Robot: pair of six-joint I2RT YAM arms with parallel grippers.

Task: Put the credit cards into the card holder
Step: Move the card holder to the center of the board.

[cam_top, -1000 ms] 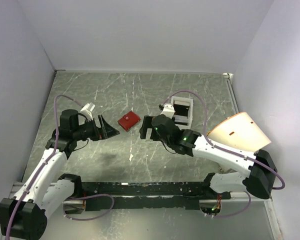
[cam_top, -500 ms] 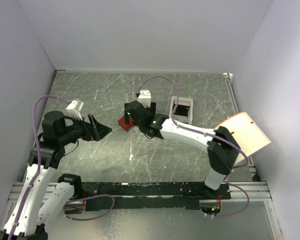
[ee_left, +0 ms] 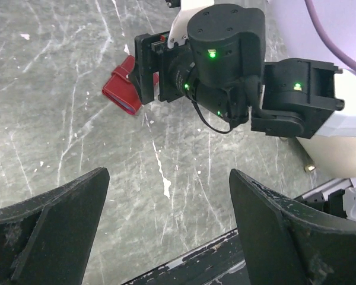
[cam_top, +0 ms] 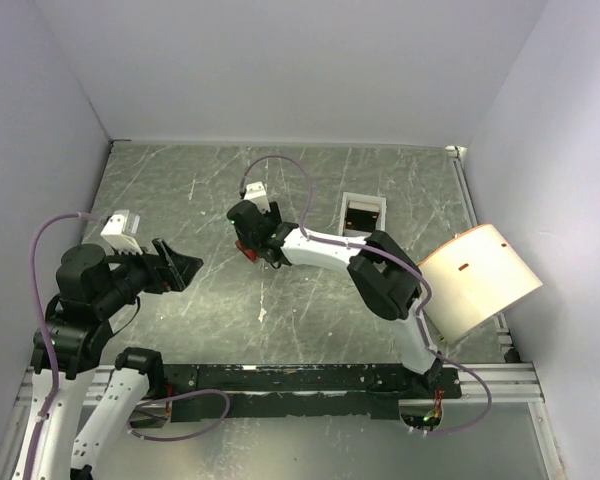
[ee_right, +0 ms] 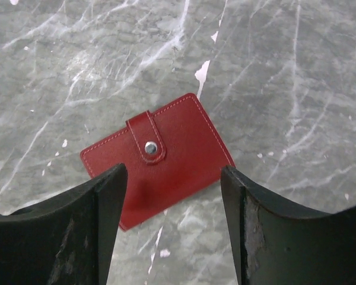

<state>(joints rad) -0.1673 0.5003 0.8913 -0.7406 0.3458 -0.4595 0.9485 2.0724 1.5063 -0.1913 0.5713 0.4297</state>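
Right wrist: my right hand (ee_right: 172, 173) is part open, empty, over the snapped-shut red card holder (ee_right: 184, 139) on the worktop (ee_right: 285, 71); my left hand (ee_left: 169, 175) is open, empty.

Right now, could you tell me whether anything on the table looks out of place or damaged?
Nothing is spilled or broken. The red card holder lies flat but askew, snap shut, under the open right pincer. The table is scuffed with white chips.

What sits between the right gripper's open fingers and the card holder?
Nothing: in the right wrist view the right gripper hangs open over the closed card holder, only bare table around.
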